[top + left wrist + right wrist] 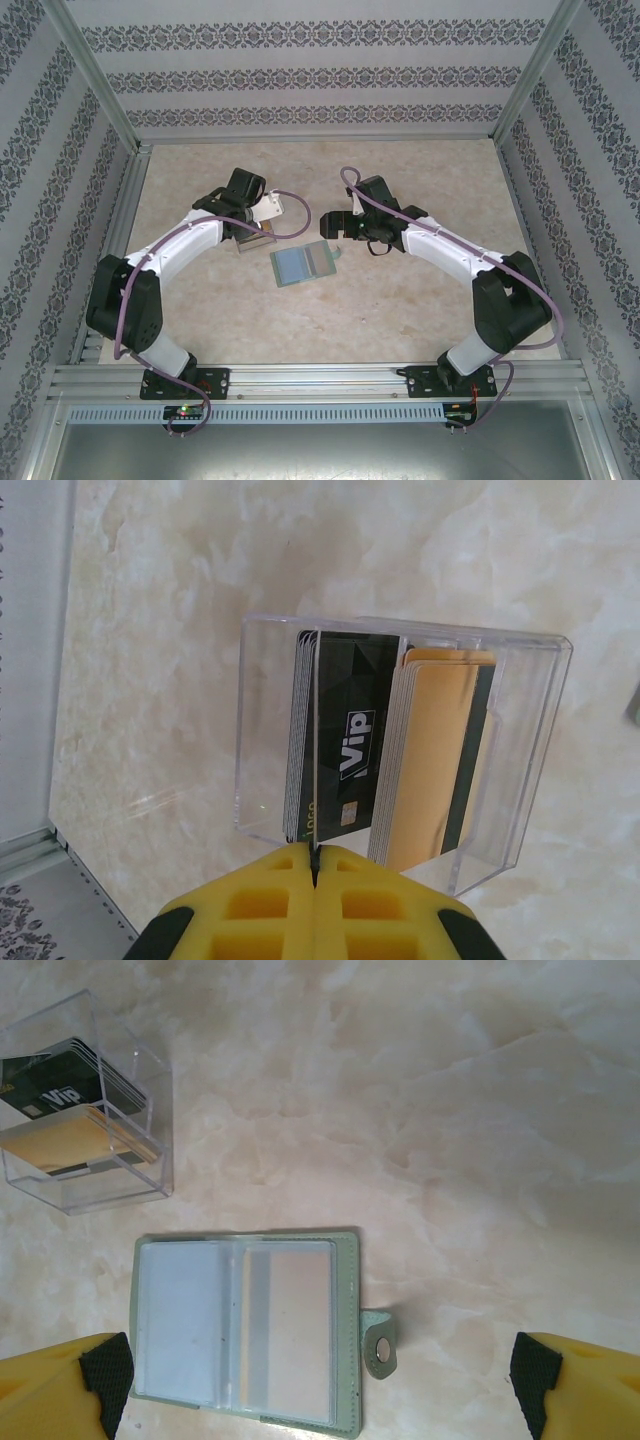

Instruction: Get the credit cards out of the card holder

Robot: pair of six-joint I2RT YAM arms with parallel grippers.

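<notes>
The grey-green card holder (305, 263) lies open on the table between the arms. Its pale blue-grey sleeves face up (245, 1325), and a tan credit card (295, 1325) shows through the right-hand sleeve. The closing tab (380, 1343) sticks out to the right. My right gripper (320, 1400) hangs open above the holder, its fingers wide apart and holding nothing. My left gripper (315, 858) is shut on a thin credit card (313, 780) seen edge-on and dark at the jaws. That card reaches into the transparent tray (520, 760).
The transparent tray (255, 240) stands left of the holder. It holds a stack with a black "Vip" card (350, 740) in front and a stack of tan cards (440, 760). Metal frame rails and patterned walls enclose the table; bare marble surface lies to the far side and right.
</notes>
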